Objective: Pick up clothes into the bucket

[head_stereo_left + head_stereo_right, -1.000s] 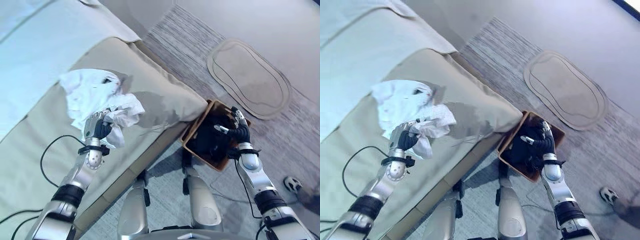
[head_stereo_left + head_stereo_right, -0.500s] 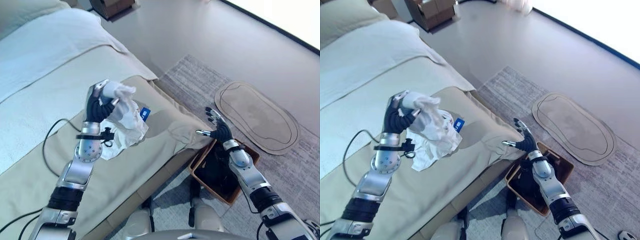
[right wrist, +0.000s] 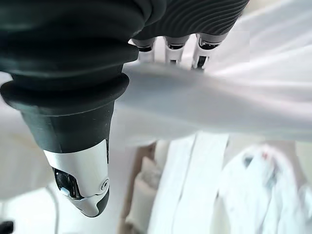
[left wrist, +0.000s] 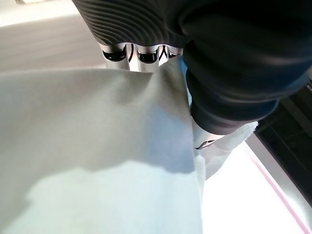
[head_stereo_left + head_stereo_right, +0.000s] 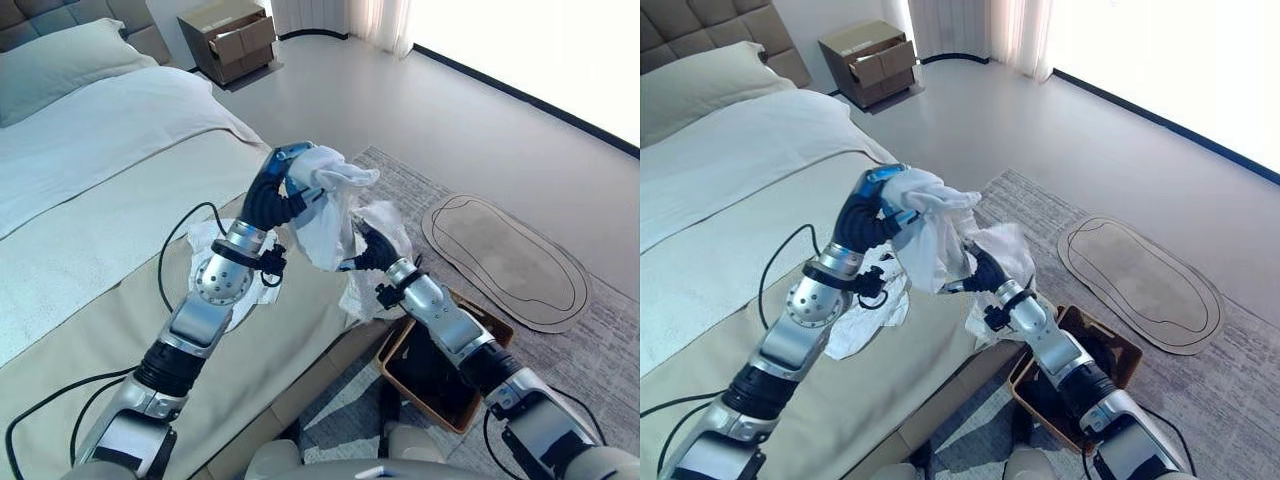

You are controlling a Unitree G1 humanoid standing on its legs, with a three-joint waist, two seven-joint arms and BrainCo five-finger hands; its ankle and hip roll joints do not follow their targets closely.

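A brown bucket (image 5: 497,325) sits on the floor at lower right, dark clothes already inside it. Above it, mid-frame, the right hand (image 5: 372,252) reaches into the hanging folds of a white garment (image 5: 328,215); its fingers do not yet grip the cloth. The left hand (image 5: 277,195), fingers curled round the garment's bunched top, holds it high over the edge of the bed (image 5: 100,200), where another white garment (image 5: 875,310) lies. A clean drop probably means gathering the trailing cloth first, then carrying it over the bucket's mouth.
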